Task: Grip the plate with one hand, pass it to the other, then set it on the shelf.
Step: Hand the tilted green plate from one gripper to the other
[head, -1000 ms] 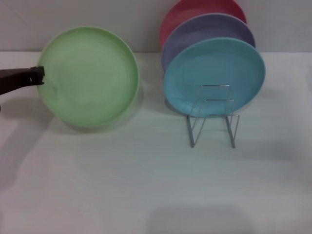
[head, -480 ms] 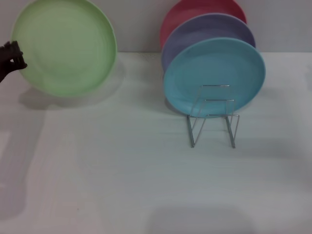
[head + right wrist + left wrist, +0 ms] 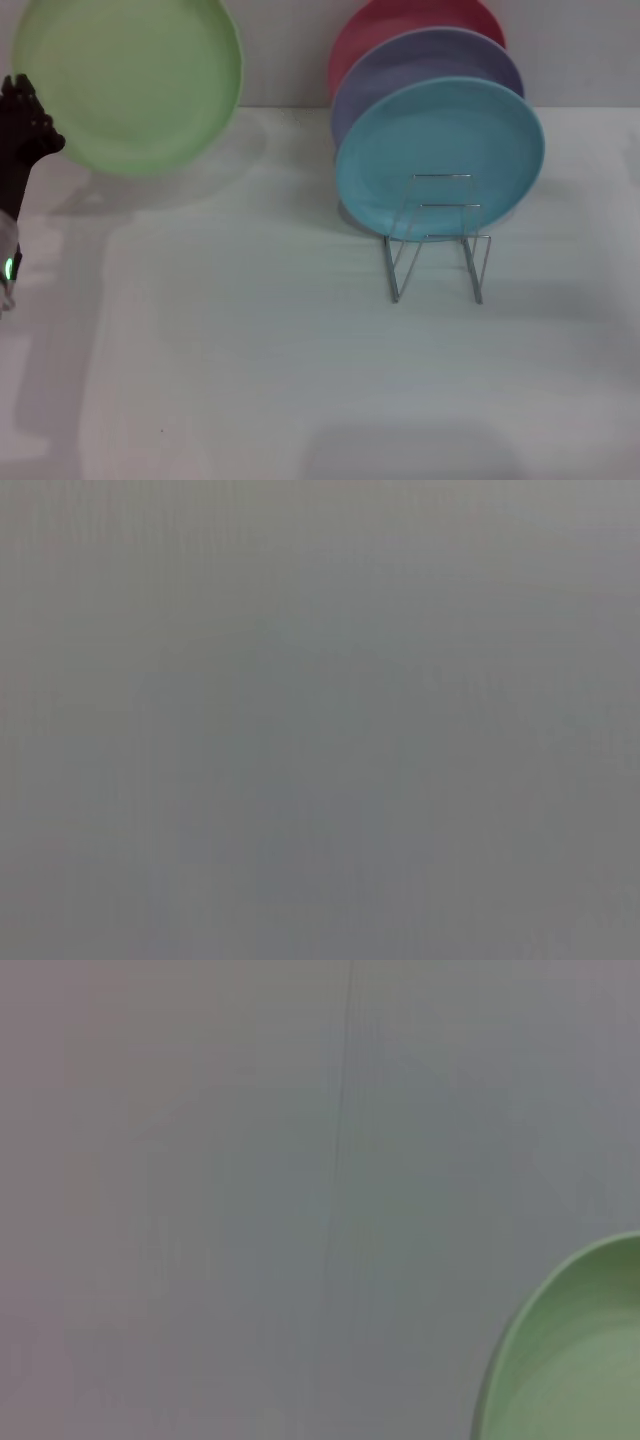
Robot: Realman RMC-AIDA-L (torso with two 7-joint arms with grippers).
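**Inspector:** Well to the left of the wire rack (image 3: 437,238), the light-green plate (image 3: 128,82) is held in the air, clear of the counter (image 3: 300,380), its face turned toward the head camera. The left end effector (image 3: 30,125) is clenched on the plate's left rim; its green light shows on the wrist below.

**Clerk:** Why hold it by the rim?

**Inspector:** My judgement: an edge grip leaves the opposite side of the rim free, so the other arm has somewhere to take hold at the handover. Raising the plate off the counter gives that arm room to come in.

**Clerk:** And the right end effector?

**Inspector:** Not in view anywhere. The right wrist camera shows only a plain grey surface, but the gripper is partly open. The left wrist camera shows a curve of the green plate (image 3: 580,1360) against a blank wall, nothing more.

**Clerk:** Condition of the rack?

**Inspector:** Three plates stand upright in it, one behind another: turquoise plate (image 3: 440,155) in front, lavender plate (image 3: 430,65) next, red plate (image 3: 400,25) at the back. The front loops of the rack, ahead of the turquoise plate, stand vacant; I judge that is the intended slot.

**Clerk:** Progress?

**Inspector:** First grip done. Handover and placement not yet done.
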